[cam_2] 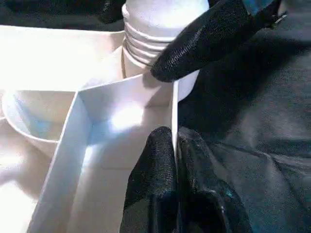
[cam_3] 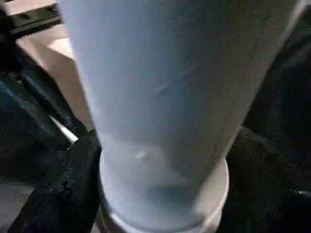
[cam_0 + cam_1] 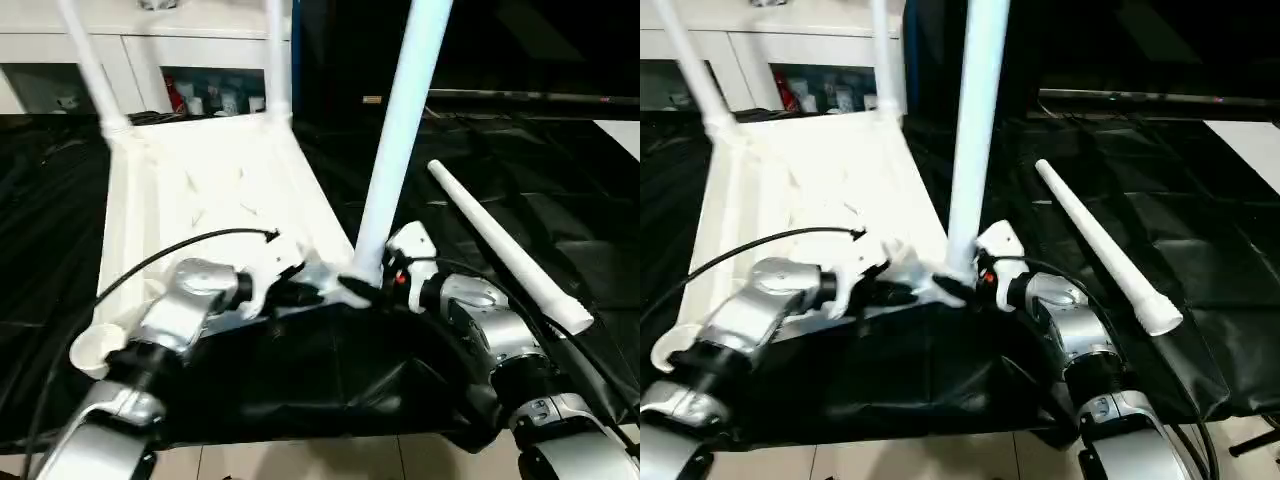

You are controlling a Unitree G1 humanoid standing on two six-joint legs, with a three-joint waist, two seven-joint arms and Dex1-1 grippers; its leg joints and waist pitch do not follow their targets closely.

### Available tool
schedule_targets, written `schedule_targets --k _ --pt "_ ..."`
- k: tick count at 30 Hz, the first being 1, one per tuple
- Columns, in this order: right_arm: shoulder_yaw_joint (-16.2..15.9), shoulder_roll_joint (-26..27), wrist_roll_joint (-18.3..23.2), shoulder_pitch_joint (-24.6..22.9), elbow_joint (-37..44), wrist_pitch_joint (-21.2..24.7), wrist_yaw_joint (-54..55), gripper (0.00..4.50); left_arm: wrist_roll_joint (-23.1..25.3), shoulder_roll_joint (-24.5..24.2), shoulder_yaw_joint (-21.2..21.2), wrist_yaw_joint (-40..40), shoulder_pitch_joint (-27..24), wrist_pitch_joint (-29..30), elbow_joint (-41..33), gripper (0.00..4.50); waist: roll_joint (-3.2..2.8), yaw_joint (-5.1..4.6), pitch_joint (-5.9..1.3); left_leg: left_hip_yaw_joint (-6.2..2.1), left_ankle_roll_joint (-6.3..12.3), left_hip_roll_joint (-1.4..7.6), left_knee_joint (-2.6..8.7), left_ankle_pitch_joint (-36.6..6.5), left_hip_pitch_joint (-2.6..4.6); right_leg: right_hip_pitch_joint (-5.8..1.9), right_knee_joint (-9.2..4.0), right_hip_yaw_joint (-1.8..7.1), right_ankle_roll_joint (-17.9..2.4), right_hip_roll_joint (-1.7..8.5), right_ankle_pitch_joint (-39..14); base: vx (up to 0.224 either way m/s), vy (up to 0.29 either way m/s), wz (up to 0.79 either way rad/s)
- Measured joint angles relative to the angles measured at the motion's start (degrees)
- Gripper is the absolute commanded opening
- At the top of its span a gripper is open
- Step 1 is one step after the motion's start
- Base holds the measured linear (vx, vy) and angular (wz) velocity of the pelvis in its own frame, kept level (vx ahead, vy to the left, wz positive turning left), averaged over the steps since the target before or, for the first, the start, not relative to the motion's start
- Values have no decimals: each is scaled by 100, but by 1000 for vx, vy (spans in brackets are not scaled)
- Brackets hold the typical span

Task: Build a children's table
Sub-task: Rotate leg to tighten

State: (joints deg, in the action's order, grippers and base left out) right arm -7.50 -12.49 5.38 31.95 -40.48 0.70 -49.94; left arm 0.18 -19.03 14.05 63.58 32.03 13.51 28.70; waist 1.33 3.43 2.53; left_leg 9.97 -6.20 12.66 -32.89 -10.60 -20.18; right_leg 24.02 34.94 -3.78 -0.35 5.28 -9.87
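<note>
Children's table, part-assembled. The white table top is lying upside down on black sheeting, ribbed underside facing up, with its long sides running away from the robot.

Legs: two far legs are standing upright in the far corner sockets. A third leg is standing almost vertical at the near right corner, leaning slightly to the robot's right; its threaded end is sitting at the mouth of that socket with several thread turns showing above the rim, so it appears not fully seated. A fourth leg is lying loose on the sheeting just right of the top, its long axis running from far-left to near-right, flared end nearest the robot.

Grippers: the right gripper is clasping the base of the third leg, one black finger on each side. The left gripper is pinching the thin side wall of the top beside that socket, fingers nearly closed on it, steadying the corner.

Next move, as judged: turning the upright leg about its own axis. The right arm is nearer the loose leg. The near left socket is waiting unfilled.

Behind: a white cabinet with shelves.
</note>
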Motion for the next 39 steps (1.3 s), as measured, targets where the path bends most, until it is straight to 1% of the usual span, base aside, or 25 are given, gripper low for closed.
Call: schedule_targets --k 3,5,9,12,16,17,20,23,27,29,32,35,39 --pt "-36 -22 5 -21 89 64 -140 383 -43 -47 4 111 -17 24 -29 0 1 0 1 0 0 0 0 0 1 -1 0 1 0 0 0 0 0 0" --pt "-37 -38 22 -21 116 131 -184 356 -44 -52 4 120 -20 24 -38 0 3 2 2 0 0 0 0 0 2 -2 0 0 0 0 0 0 0 0" --pt "-63 -43 63 -21 117 160 -288 339 -44 -58 4 123 -31 27 -55 0 3 1 3 0 0 1 0 0 1 -1 0 0 0 0 0 0 0 0" --pt "-69 -42 65 -22 137 165 -313 304 -45 -72 2 122 -54 40 -106 0 5 0 3 1 0 1 0 0 1 -1 0 0 0 0 0 0 0 0" --pt "-80 -37 77 -36 158 174 -319 294 -47 -78 1 122 -63 50 -119 0 5 1 4 1 0 1 0 0 1 -1 0 0 0 0 0 0 0 0" --pt "-79 -33 80 -38 158 174 -309 276 -47 -77 -1 121 -64 55 -121 0 5 0 4 1 0 1 0 0 1 -1 0 0 0 0 0 0 0 0" --pt "-65 15 86 -59 155 169 -187 275 -47 -72 -11 89 -70 73 -121 0 6 0 4 1 0 1 0 0 2 -2 1 0 0 0 0 0 0 0" --pt "85 270 52 -50 -84 45 539 274 18 73 -35 -296 -18 130 -21 0 7 -38 4 4 -1 0 -3 1 10 -5 3 5 -2 0 1 0 0 0" --pt "415 634 47 201 -560 29 1846 273 232 548 -57 -1090 261 233 348 0 4 -44 1 6 -1 -4 -8 1 17 -12 2 9 16 1 -9 0 0 0" --pt "604 783 45 351 -787 51 2483 273 312 856 -82 -1545 437 373 574 0 0 -38 -4 6 -1 -8 -8 1 19 -16 1 10 14 2 -8 0 0 0" --pt "818 958 35 598 -1077 122 3229 273 415 1298 -89 -2206 675 474 895 0 -4 5 -7 5 0 -17 -7 -1 14 -18 -2 10 11 10 -6 0 0 0" --pt "948 1026 33 751 -1291 109 3625 273 458 1515 -85 -2529 815 477 1115 0 -5 30 -9 1 3 -37 -4 -2 12 -21 -2 10 11 11 -6 0 0 0" --pt "1035 1101 -8 890 -1571 -36 3816 273 472 1573 -98 -2628 888 406 1274 0 -4 27 -10 0 3 -38 -4 -2 13 -23 -2 9 11 12 -6 0 0 0"
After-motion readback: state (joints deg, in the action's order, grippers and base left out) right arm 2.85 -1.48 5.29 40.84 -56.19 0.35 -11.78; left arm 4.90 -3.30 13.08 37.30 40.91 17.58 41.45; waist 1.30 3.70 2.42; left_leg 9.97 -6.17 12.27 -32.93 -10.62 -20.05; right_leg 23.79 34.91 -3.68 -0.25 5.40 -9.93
